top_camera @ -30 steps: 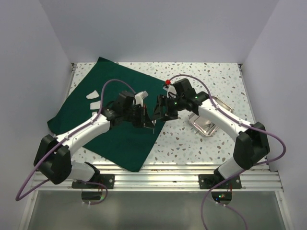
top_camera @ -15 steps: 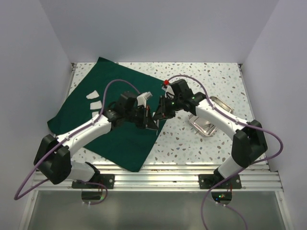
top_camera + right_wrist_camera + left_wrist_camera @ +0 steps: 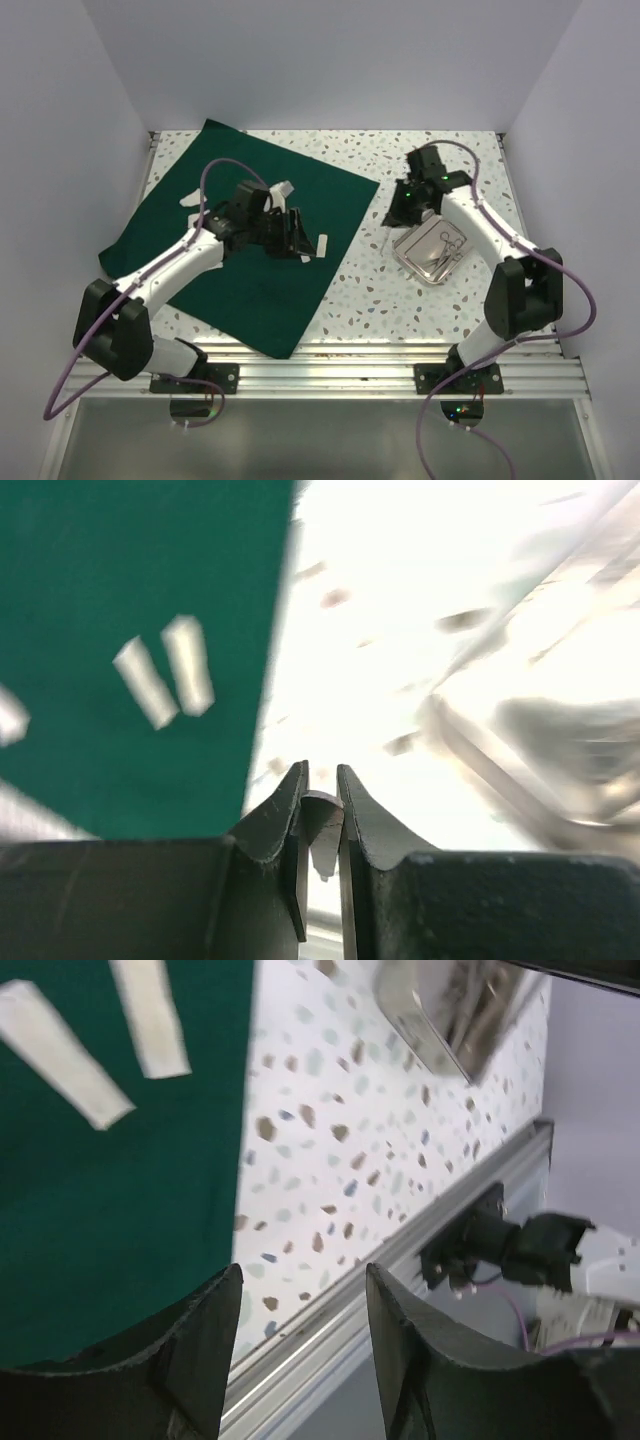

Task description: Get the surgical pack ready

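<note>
The dark green cloth (image 3: 250, 240) of the surgical pack lies spread flat on the left of the table. White strips (image 3: 190, 205) lie on it, one strip (image 3: 322, 245) beside my left gripper (image 3: 298, 240). That gripper hovers over the cloth's right part, open and empty (image 3: 303, 1275). The steel tray (image 3: 436, 250) with instruments in it sits on the right. My right gripper (image 3: 400, 208) hangs just left of the tray's far corner. In the right wrist view it is shut (image 3: 322, 772) on a small thin grey piece whose kind I cannot tell.
The speckled tabletop (image 3: 370, 290) shows between cloth and tray. An aluminium rail (image 3: 350, 350) runs along the near edge. White walls close in the left, back and right sides.
The two grippers met over the cloth's right edge. The left one has since opened and drawn back left. The right one has shut and swung right toward the tray.
</note>
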You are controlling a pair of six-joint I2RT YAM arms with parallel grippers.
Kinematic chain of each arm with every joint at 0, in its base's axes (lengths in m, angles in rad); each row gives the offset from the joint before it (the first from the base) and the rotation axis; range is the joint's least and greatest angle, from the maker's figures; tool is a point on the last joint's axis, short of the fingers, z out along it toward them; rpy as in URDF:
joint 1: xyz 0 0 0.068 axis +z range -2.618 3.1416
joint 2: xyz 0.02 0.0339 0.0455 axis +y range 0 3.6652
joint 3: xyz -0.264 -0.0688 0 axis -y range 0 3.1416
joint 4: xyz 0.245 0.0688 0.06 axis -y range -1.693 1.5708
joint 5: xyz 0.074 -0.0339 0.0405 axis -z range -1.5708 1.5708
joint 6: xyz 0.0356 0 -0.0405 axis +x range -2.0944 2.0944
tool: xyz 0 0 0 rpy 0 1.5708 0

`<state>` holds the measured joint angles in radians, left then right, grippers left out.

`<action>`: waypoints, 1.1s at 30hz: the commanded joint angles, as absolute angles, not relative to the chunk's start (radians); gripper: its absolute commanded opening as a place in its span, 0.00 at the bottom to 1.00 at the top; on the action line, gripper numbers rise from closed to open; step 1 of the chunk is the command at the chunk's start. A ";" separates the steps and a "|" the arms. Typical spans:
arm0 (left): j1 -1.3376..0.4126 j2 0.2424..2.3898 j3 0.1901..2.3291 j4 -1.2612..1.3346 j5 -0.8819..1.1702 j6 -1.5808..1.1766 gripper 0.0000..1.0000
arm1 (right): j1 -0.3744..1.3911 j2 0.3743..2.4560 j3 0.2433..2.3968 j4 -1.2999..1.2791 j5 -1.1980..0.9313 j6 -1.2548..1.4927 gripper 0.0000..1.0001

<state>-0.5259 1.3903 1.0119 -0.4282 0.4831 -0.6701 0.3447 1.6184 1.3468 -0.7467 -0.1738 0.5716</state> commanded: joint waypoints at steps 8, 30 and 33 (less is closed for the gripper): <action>-0.338 1.359 1.026 -0.670 0.258 -0.721 0.56 | -0.083 1.652 1.258 -0.789 0.061 0.560 0.00; -0.072 1.416 1.063 -0.824 -0.005 -0.751 0.55 | 0.190 1.680 1.443 -0.916 0.043 0.433 0.60; -0.075 1.498 1.124 -0.867 -0.066 -0.703 0.38 | 0.267 1.645 1.431 -0.902 0.002 0.425 0.60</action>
